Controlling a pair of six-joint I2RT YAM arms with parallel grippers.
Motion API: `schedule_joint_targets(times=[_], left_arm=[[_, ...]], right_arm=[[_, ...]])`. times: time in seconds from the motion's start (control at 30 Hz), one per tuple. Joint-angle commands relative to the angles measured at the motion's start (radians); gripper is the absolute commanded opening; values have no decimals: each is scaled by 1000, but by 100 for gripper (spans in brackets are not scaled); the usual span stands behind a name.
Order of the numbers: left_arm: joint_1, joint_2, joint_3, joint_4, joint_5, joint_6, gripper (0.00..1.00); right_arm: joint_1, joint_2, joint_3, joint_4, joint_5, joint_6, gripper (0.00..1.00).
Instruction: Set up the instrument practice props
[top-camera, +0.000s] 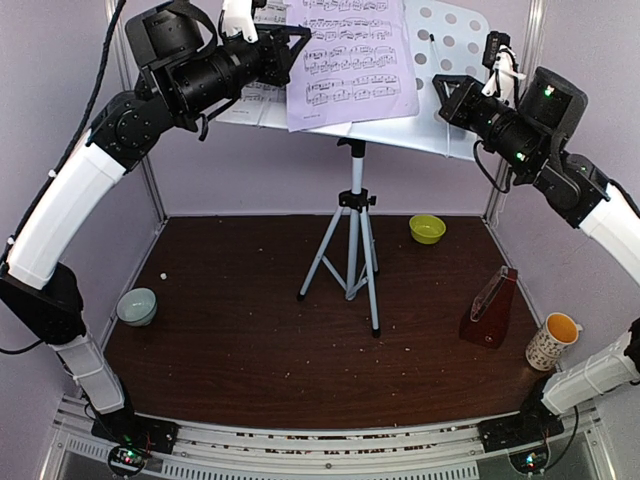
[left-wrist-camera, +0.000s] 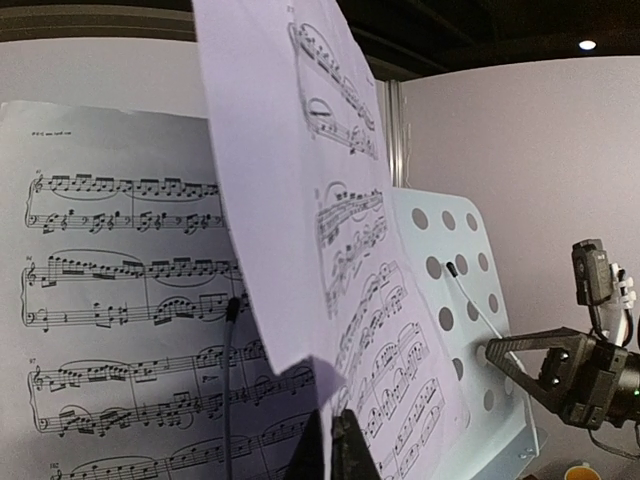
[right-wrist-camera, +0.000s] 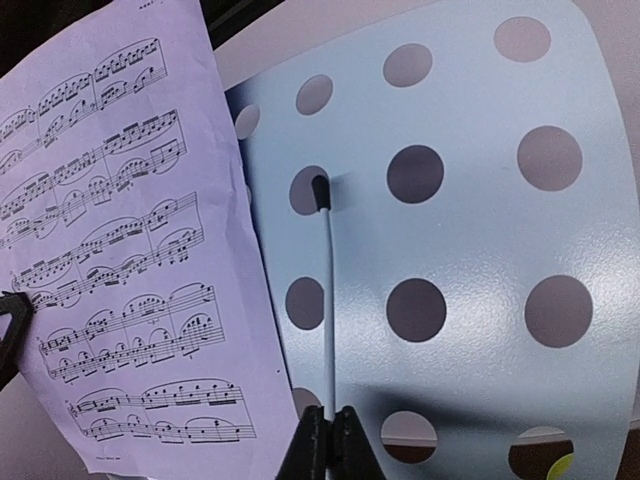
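Observation:
The white perforated music-stand desk (top-camera: 455, 40) stands high on its silver tripod (top-camera: 352, 250). One sheet-music page (left-wrist-camera: 110, 300) lies flat against the desk's left half. My left gripper (left-wrist-camera: 333, 445) is shut on the left edge of a second page (left-wrist-camera: 400, 350), which stands out from the desk at an angle near its middle (top-camera: 350, 60). My right gripper (right-wrist-camera: 331, 440) is shut on the middle of a thin white page-holder wire (right-wrist-camera: 328, 300) on the desk's bare right half (right-wrist-camera: 470, 230). The red-brown metronome (top-camera: 490, 310) stands on the table at the right.
A yellow-green bowl (top-camera: 427, 228) sits behind the tripod on the right. A patterned mug (top-camera: 553, 340) stands at the near right by the metronome, and a pale blue bowl (top-camera: 137, 306) sits at the left edge. A second wire holder (left-wrist-camera: 228, 380) crosses the left page.

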Motion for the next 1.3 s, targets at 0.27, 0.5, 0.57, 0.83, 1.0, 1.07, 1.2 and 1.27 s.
schedule_joint_targets(times=[0.27,0.5,0.57,0.83,1.0,1.07,1.2,1.27], left_arm=[[-3,26,84,2,3,13,0],[-3,92,174,-20,31,27,0],[-2,110,194,-25,34,26,0],[-3,146,214,-13,35,22,0],[-3,152,225,-11,24,15,0],[-3,142,222,-15,-15,8,0],[-3,109,197,-5,-44,7,0],[-8,84,171,7,-49,7,0]], right_arm=[[-6,-42,-86,220,-86,-33,0],[-6,-41,-91,243,-132,-38,0],[-6,-42,-95,250,-136,-40,0],[-5,-52,-113,270,-144,-50,0],[-5,-59,-124,284,-124,-50,0],[-4,-64,-132,290,-111,-48,0],[-4,-68,-138,295,-90,-45,0],[-5,-67,-137,297,-92,-47,0]])
